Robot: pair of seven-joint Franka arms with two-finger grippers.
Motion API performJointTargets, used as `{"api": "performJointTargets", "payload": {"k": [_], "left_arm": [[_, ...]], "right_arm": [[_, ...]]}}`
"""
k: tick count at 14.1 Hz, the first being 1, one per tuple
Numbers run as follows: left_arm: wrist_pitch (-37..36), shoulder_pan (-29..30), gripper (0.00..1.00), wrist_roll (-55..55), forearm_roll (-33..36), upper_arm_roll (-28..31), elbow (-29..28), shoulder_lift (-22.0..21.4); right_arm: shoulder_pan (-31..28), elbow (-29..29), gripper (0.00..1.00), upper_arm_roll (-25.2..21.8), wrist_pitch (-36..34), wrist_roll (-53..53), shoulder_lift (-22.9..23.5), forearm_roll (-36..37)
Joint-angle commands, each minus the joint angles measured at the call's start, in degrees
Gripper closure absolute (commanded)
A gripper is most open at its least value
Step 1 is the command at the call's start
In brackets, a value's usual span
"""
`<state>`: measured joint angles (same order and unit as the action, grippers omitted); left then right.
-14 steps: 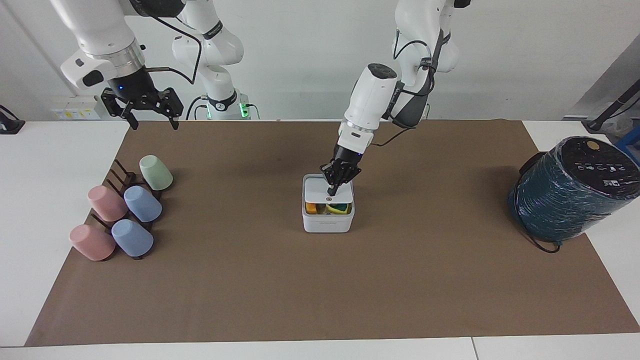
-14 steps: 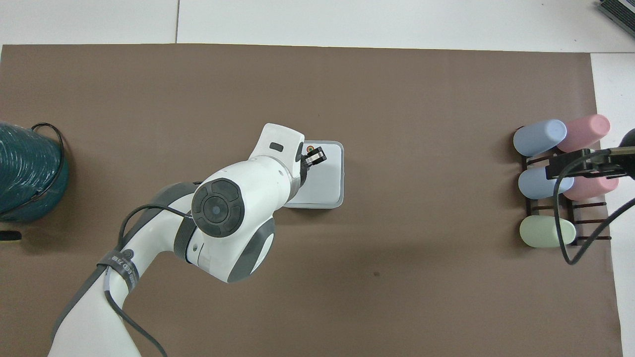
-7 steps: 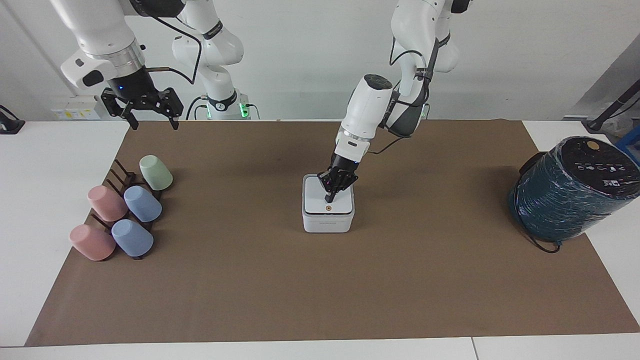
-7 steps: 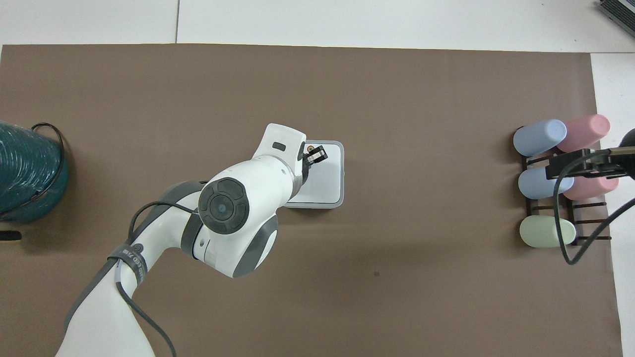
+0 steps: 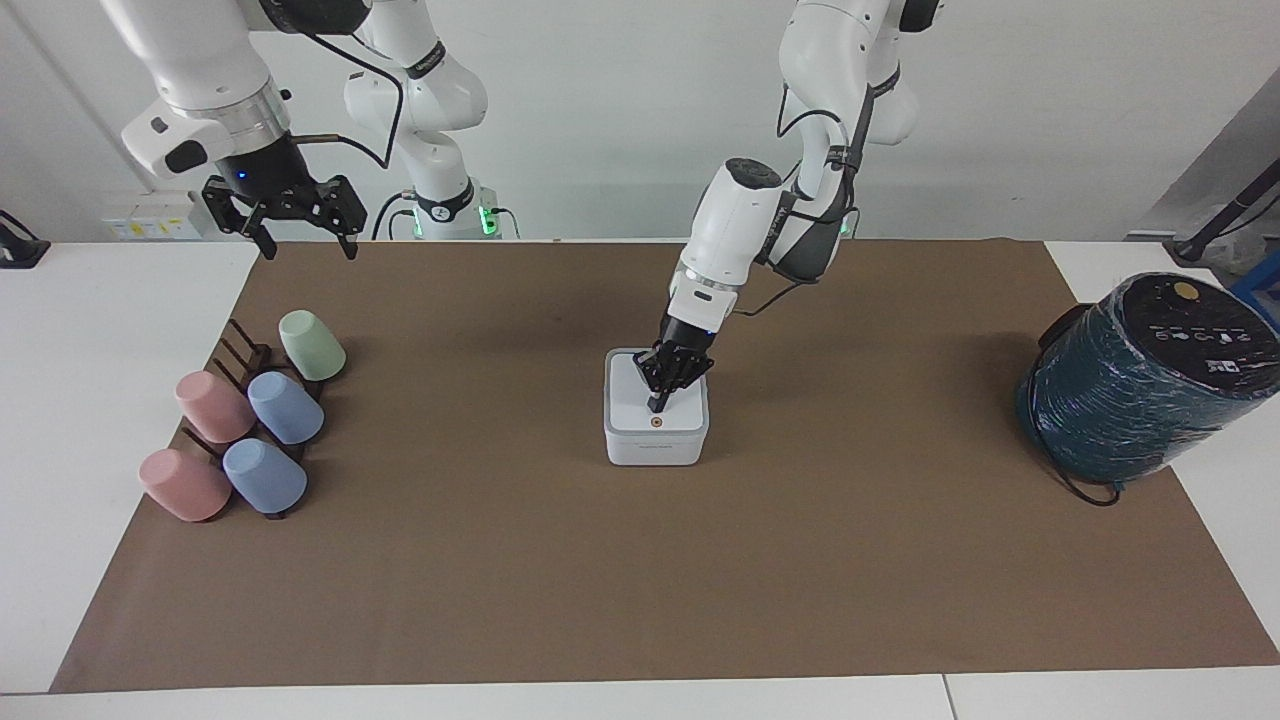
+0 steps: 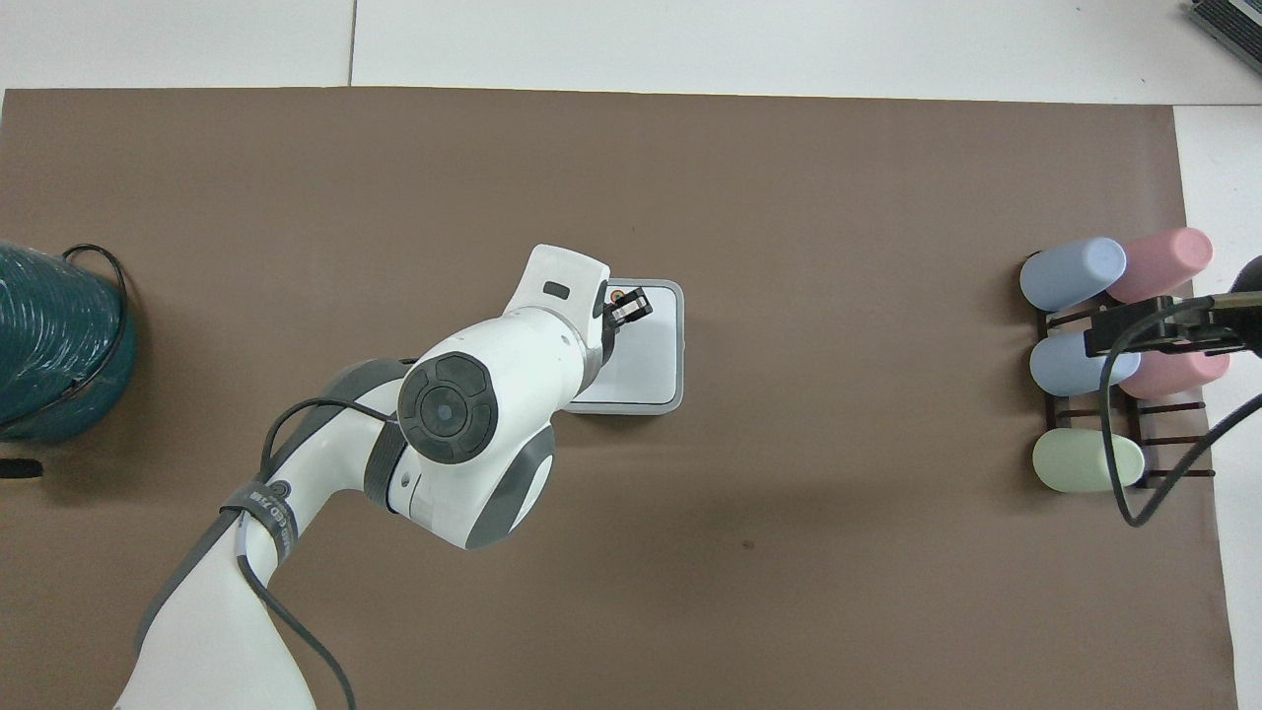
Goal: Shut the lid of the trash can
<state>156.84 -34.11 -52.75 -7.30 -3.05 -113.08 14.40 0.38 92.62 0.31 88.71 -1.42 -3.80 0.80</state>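
Left claw, closed, presses lid flat.

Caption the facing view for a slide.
Left hand, shut, presses the lid flat on the bin; right hand waits above the table's edge.

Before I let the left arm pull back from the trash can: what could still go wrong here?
1. The left gripper, shut, presses its tips on the lid, which lies flat on the trash can. If it isn't latched, it may lift again on release.
2. The tips sit toward one side of the lid, near the orange dot; a sideways exit could drag the small can across the brown mat.
3. The right gripper waits open above the cup rack, not helping.
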Motion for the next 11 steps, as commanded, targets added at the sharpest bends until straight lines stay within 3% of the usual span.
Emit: {"api": "performJointTargets", "payload": {"k": [1, 4, 11], "left_arm": [[1.3, -0.3, 1.0, 0.4, -0.8, 0.2, 1.0, 2.8], [-1.3, -0.3, 1.0, 0.4, -0.8, 0.3, 3.0, 2.8], [-27.3, 2.0, 1.0, 1.4, 0.6, 0.9, 15.0, 1.0]], "right_arm": [[-0.4, 0.5, 0.0, 0.3, -0.5, -0.6, -0.7, -1.1], [-0.4, 0.5, 0.0, 0.3, -0.5, -0.7, -0.7, -1.1], [-0.4, 0.5, 0.0, 0.3, -0.5, -0.7, -0.7, -1.1]]}}
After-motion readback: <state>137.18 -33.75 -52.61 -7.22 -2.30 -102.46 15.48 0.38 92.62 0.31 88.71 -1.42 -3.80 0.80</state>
